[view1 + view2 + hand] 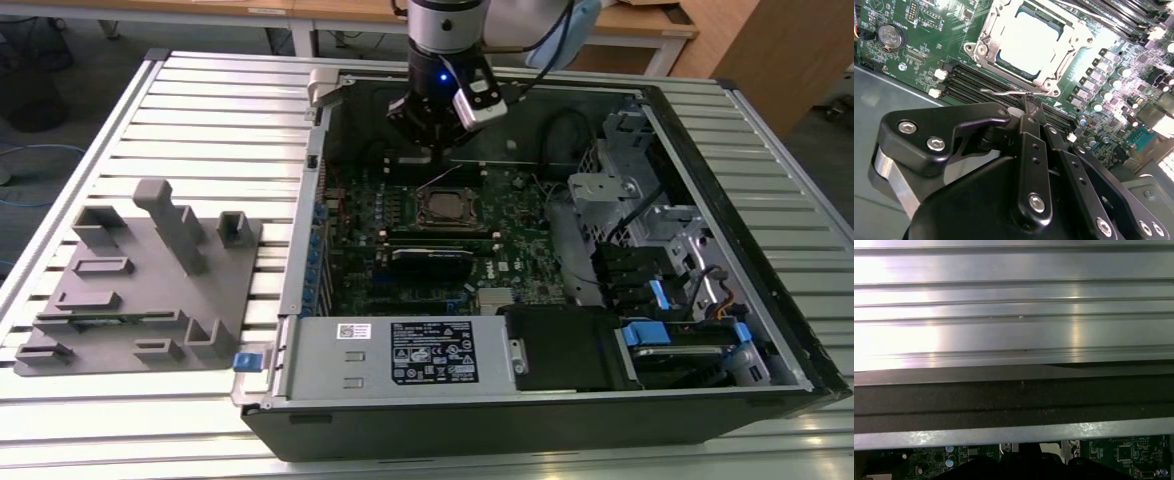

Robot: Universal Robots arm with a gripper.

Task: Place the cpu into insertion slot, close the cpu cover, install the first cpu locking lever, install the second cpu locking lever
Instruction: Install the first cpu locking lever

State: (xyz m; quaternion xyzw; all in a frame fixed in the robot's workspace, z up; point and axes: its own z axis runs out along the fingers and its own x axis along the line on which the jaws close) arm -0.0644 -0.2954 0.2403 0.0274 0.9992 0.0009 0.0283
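Nearest in the second wrist view, the gripper (1030, 106) is reaching down with its black fingers (1027, 160) drawn together. Their tips are meeting at a thin wire locking lever (1004, 92) — the wire is not pinched between them. Just beyond, the cpu (1026, 42) is lying seated, its bright top showing through the cut-out of the cpu cover (986, 37), which is lying flat around it on the green motherboard (924, 35). In the exterior view the gripper is hanging at the far edge of the insertion slot (447, 206) holding that chip, inside the open computer case (534, 420). The case is resting on a slatted metal table (200, 100) — a grey fixture block (134, 280) is lying at the exterior view's left.
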